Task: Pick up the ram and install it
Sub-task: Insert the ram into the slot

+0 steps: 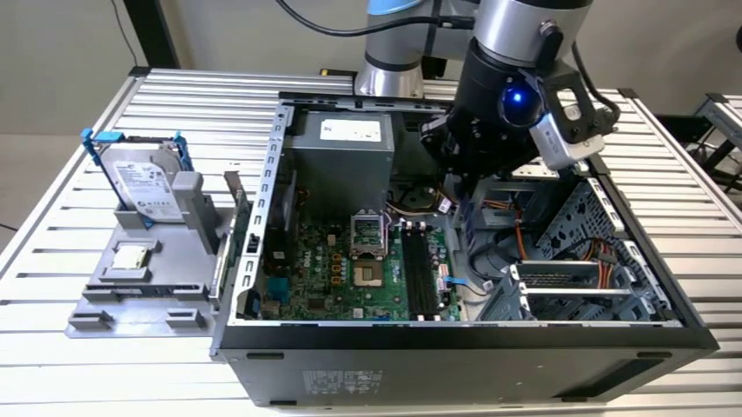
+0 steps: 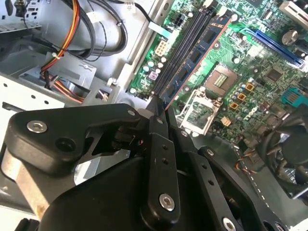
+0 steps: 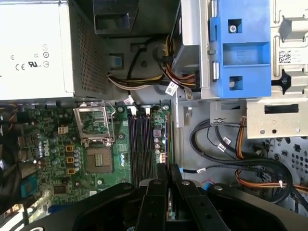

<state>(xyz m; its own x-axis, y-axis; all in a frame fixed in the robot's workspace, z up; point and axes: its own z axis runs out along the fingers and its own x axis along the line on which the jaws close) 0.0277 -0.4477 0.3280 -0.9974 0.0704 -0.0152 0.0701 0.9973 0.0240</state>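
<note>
Slatted aluminium table point(image 1: 58, 174), open PC case point(image 1: 464, 347) lying on it with the motherboard point(image 1: 336, 278) facing up. At 9 o'clock of the case in the exterior view: grey fixture point(image 1: 116, 300) with the hard drive point(image 1: 145, 182) standing upright in its blue-handled bracket, and the small square processor chip point(image 1: 130, 256) lying flat at 6 o'clock of the drive.

1 arm point(image 1: 522, 35) reaches down into the case from 12 o'clock, wrist over the far end of the board, just beside the power supply point(image 1: 342, 156) at its 3 o'clock.

Gripper point(image 2: 160, 108) is pinched together on the ram point(image 2: 195, 60). In both wrist views the 2 fingers point(image 3: 153, 192) clamp one end of the stick. The rest runs straight out from the fingertips, edge-on, parallel to the black slots point(image 3: 142, 144). In the first wrist view the ram point(image 3: 168, 139) reads as a thin green strip on the far side of the slot bank from the CPU socket point(image 3: 98, 161). The second wrist view shows its face with dark chips and a red-lit edge, close alongside the slots.

The ram hangs well above the board, and it does not touch a slot.

The slots in the exterior view point(image 1: 420, 269) run 12 to 6 o'clock, and the wrist sits near their 12 o'clock end. Blue drive caddy point(image 3: 240, 48) and orange cable bundle point(image 3: 260, 178) lie beyond the board's edge.
</note>
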